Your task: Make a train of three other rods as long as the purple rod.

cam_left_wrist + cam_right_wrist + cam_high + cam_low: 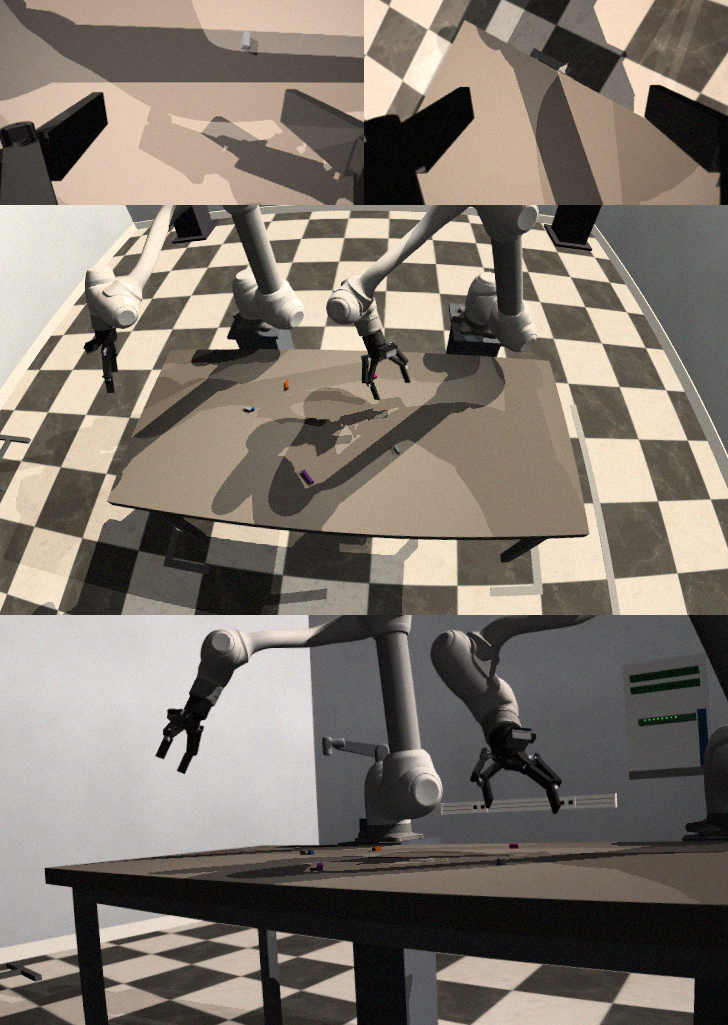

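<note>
A purple rod (307, 476) (319, 866) lies toward the table's front. A grey rod (396, 449) (500, 862) (246, 40) lies to its right in the top view. A blue rod (252, 409) (311, 852) lies end to end with a pale grey rod (247, 409) (304, 852), seemingly touching. An orange rod (286, 384) (376, 848) lies behind them. A magenta rod (374, 376) (513, 846) is partly hidden by a finger in the top view. My left gripper (391, 389) (522, 808) (194, 107) is open and empty, high above the table. My right gripper (111, 380) (171, 762) (558, 102) is open and empty, high up beyond the table's left edge in the top view.
The brown table (509, 490) (611, 884) (487, 137) carries the rods. Broad arm shadows cross it and darken the surroundings of the purple and grey rods. The right wrist view shows a table corner and the chequered floor (583, 50) beyond it.
</note>
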You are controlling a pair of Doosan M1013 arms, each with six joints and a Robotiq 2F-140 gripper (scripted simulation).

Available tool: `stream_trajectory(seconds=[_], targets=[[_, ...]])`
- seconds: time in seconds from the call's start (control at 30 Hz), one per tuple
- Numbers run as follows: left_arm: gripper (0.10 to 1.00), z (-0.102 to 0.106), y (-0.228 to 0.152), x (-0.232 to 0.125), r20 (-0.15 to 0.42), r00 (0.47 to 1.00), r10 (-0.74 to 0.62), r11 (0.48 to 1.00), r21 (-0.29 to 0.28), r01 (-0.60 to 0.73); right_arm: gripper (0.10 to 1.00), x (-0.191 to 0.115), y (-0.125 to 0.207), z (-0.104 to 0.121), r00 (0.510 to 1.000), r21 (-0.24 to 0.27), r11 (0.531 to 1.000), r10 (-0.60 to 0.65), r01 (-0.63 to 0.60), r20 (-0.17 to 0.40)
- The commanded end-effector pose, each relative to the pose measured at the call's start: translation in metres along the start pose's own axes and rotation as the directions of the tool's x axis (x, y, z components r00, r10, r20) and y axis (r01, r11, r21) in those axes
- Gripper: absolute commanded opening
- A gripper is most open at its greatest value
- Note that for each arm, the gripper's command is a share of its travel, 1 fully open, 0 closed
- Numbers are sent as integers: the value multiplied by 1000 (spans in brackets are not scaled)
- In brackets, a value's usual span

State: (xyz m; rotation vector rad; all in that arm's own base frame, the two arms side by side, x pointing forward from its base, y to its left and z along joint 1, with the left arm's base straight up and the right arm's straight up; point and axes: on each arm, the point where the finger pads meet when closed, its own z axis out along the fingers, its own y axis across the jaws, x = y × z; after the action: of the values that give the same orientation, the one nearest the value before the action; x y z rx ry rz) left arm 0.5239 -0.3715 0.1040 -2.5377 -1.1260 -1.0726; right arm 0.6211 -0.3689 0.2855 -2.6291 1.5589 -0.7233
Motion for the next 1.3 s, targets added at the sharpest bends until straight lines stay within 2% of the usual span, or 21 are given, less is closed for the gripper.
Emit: stream_trajectory(seconds=[0.0, 0.63, 0.7, 0.77, 0.8, 0.87, 0.9, 0.93, 0.97, 1.03, 1.1, 1.13, 1.17, 1.27], targets=[[1000, -1, 1, 1, 0, 1000, -1, 1000, -1, 1, 1000, 0, 0, -1, 1000, 1, 1000, 0, 0, -1], [1000, 1, 0, 2, 0, 1000, -1, 1000, 2, 1, 1000, -6, -5, 2, 1000, 1, 1000, -14, 14, 7], [1000, 5, -3, 7, -1, 1000, -1, 1000, 14, 1, 1000, -27, -19, 8, 998, 4, 998, -58, 57, 32], [1000, 14, -8, 18, -1, 1000, -1, 999, 36, 1, 1000, -66, -42, 19, 988, 11, 990, -138, 137, 75], [1000, 20, -12, 25, -1, 1000, -1, 999, 53, 1, 1000, -76, -46, 21, 976, 18, 982, -191, 190, 102], [1000, 35, -23, 44, 1, 1000, -2, 995, 95, 2, 1000, -93, -56, 25, 976, 18, 982, -191, 190, 102], [1000, 44, -31, 56, 3, 1000, -2, 993, 122, 2, 1000, -110, -63, 28, 959, 26, 968, -251, 249, 133], [1000, 55, -40, 69, 7, 1000, -3, 988, 152, 2, 1000, -121, -69, 31, 959, 26, 968, -251, 249, 133], [1000, 62, -47, 79, 11, 1000, -4, 983, 184, 2, 1000, -134, -73, 32, 934, 38, 949, -316, 314, 165], [1000, 74, -61, 94, 24, 1000, -8, 969, 246, 2, 1000, -157, -85, 37, 934, 38, 949, -316, 314, 165], [1000, 74, -61, 94, 24, 1000, -8, 969, 246, 2, 1000, -157, -85, 37, 934, 38, 949, -316, 314, 165], [1000, 92, -81, 119, 34, 999, -11, 959, 284, 1, 1000, -194, -98, 42, 902, 52, 923, -384, 382, 198], [1000, 96, -88, 125, 44, 999, -15, 949, 316, 0, 1000, -205, -98, 42, 861, 69, 890, -453, 450, 229], [1000, 112, -110, 147, 62, 998, -22, 931, 366, -2, 1000, -234, -110, 46, 861, 69, 890, -453, 450, 229]])
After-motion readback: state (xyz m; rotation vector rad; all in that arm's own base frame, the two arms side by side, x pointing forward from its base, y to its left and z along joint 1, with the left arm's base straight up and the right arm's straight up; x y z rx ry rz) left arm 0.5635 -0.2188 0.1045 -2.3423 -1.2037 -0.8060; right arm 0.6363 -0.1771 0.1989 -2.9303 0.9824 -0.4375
